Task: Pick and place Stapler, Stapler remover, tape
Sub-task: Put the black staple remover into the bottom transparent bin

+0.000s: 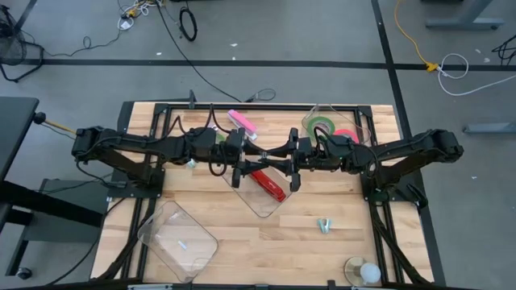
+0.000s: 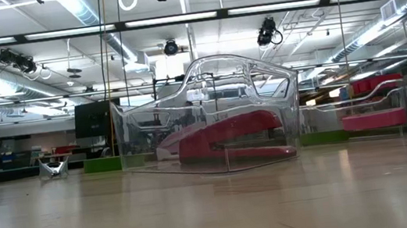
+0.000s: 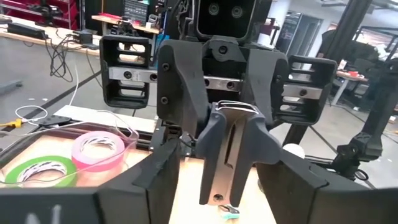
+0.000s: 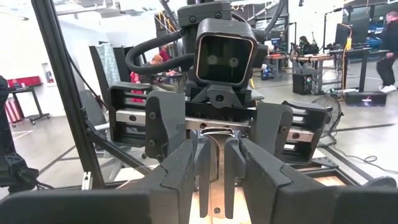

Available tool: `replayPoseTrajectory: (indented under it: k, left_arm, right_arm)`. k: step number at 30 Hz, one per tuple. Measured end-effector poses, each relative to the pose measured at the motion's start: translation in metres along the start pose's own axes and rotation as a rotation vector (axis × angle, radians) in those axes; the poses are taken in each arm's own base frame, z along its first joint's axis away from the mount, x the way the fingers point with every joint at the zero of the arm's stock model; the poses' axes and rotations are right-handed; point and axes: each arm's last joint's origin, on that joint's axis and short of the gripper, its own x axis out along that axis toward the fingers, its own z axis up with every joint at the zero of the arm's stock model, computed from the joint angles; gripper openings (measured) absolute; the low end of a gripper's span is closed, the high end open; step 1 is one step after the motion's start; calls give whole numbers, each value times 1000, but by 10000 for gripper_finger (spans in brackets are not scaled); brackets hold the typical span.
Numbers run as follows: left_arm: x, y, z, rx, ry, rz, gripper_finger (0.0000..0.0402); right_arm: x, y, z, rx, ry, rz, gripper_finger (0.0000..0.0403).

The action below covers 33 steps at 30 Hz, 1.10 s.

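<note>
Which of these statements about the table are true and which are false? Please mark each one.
1. The red stapler lies inside a clear container in the middle of the table. True.
2. The green tape ring shares that container with the stapler. False: it lies in a second clear container on the right arm's side, next to the pink tape ring.
3. The left gripper and the right gripper are close together above the stapler's container. True.
4. The staple remover lies inside a container. False: it lies on the bare table.
</note>
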Motion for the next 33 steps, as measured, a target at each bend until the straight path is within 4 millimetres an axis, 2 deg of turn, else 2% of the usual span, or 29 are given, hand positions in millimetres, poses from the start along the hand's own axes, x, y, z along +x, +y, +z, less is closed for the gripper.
replayPoseTrajectory:
  k: [4, 8, 24, 33]
  left_arm:
    - [0, 0, 0, -1, 2, -9, 236]
    - [0, 0, 0, -1, 3, -15, 239]
    - [0, -1, 0, 0, 5, -31, 222]
    - [0, -1, 0, 1, 6, -38, 181]
  right_arm:
    - [0, 0, 0, 0, 0, 2, 108]
    - [0, 0, 0, -4, 0, 1, 108]
    - [0, 0, 0, -2, 0, -1, 108]
    - [0, 0, 0, -1, 1, -3, 108]
